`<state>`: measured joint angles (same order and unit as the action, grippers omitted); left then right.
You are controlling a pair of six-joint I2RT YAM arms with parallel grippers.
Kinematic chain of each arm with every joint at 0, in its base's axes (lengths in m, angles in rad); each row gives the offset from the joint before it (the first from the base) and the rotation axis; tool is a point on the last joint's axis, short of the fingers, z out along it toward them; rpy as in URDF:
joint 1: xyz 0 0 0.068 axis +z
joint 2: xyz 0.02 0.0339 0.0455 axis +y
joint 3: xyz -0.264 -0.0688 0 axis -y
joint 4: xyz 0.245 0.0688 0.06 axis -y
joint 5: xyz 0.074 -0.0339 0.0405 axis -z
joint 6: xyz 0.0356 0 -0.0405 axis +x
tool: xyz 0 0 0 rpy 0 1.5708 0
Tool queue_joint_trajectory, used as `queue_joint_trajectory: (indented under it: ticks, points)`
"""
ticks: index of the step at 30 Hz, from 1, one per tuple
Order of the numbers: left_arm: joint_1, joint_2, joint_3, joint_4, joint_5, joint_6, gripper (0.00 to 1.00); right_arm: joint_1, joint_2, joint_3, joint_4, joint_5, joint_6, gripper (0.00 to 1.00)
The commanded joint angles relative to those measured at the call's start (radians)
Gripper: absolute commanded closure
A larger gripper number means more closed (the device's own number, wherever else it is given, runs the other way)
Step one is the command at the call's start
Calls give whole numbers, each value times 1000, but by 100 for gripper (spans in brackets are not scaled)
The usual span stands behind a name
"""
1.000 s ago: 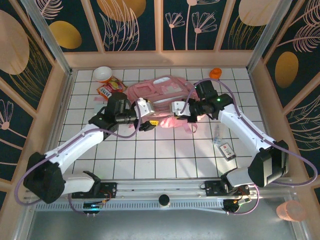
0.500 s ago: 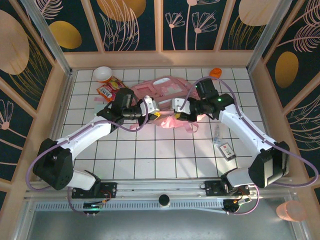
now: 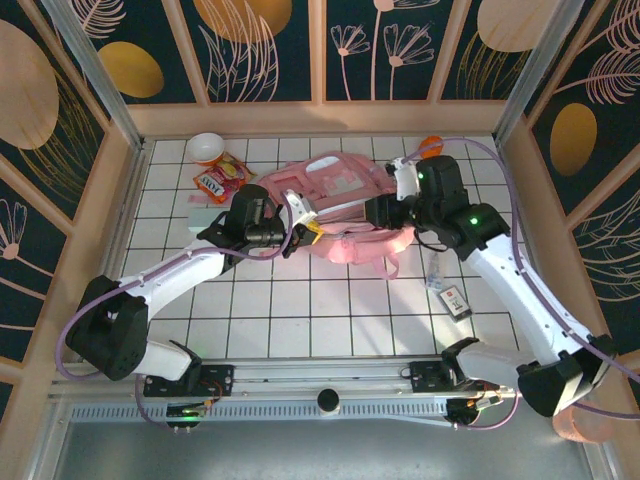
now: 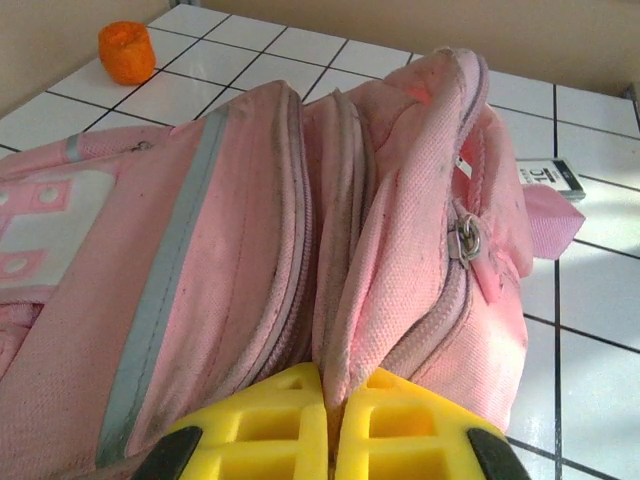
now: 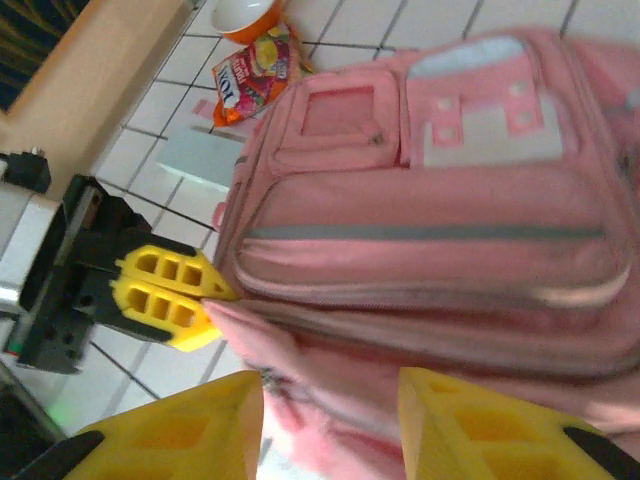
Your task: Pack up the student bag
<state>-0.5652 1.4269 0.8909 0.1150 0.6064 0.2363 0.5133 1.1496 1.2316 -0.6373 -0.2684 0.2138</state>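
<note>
The student bag is a large pink backpack lying on the white tiled table, front pockets up. My left gripper is shut on a fold of pink fabric by a zipper at the bag's near left edge; in the left wrist view its yellow fingers pinch that fold, with the student bag rising beyond. My right gripper hovers at the bag's right side. In the right wrist view, the right gripper stands open just above the student bag, and the left gripper grips the bag's corner.
A white and orange bowl, a red snack packet and a pale box lie left of the bag. An orange object sits at the back right. A small card and a clear wrapper lie right of the bag.
My left gripper moved in and shut on the bag's fabric edge. My right gripper let go, opened and drew back up to the right. The bag's near side flattened out.
</note>
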Motion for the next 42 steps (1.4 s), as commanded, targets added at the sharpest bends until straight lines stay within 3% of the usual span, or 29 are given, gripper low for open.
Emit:
queue_joint_trajectory:
  ticks: [1,4,8,13,20,32,34,37,42]
  points:
    - [2,-10,61,60,-14,-79,100,131,-53,-35,-40,124,399,62]
    - [2,3,75,57,-4,-99,100,223,-67,-63,-24,191,491,62]
    - [2,10,76,58,11,-111,100,266,-30,-79,-54,270,512,62]
    - [2,10,109,48,15,-111,100,274,36,-86,-18,326,455,59]
    - [2,7,115,54,21,-119,100,260,97,-107,93,290,416,59]
    - [2,7,117,60,32,-123,100,255,145,-96,130,272,396,80]
    - [2,7,116,63,36,-125,100,255,145,-96,117,302,409,79]
    - [2,8,116,68,40,-129,100,255,151,-93,92,369,441,68]
    - [2,4,117,73,47,-132,100,255,156,-102,85,461,475,68]
